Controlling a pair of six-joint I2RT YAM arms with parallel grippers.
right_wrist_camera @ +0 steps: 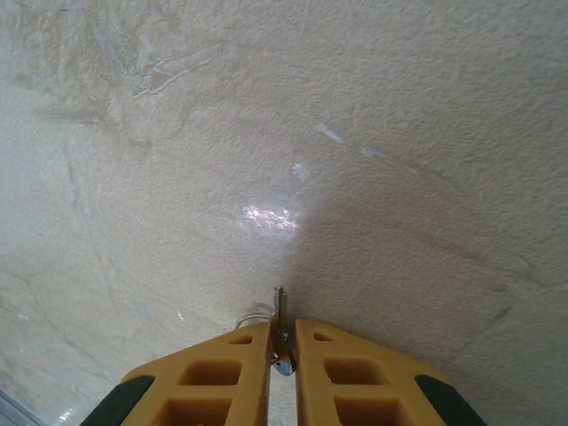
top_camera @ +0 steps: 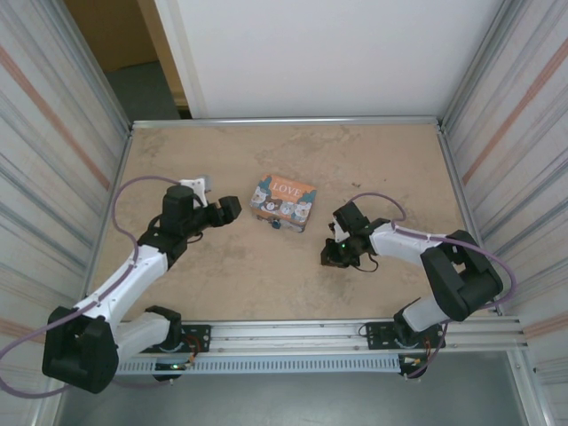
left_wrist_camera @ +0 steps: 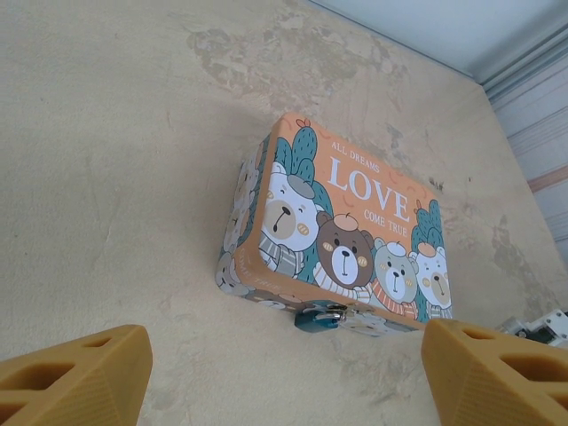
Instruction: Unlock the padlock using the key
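The right gripper is clenched on the key, the thin blade and a loop of ring poking out past its 2 fingertips toward the bare table. In the top view it sits right of and nearer than the "LOVE" tin, tipped down at the tabletop, not at the lock. The padlock, a small blue body with a silver shackle, hangs at the latch on the tin's near face, so it lies left of and slightly beyond the key. The blade probably has to swing round to line up with the keyway, whose direction I cannot make out. The left gripper is released, jaws wide, just beside the tin's left end and the closer of the 2, well placed to steady it.
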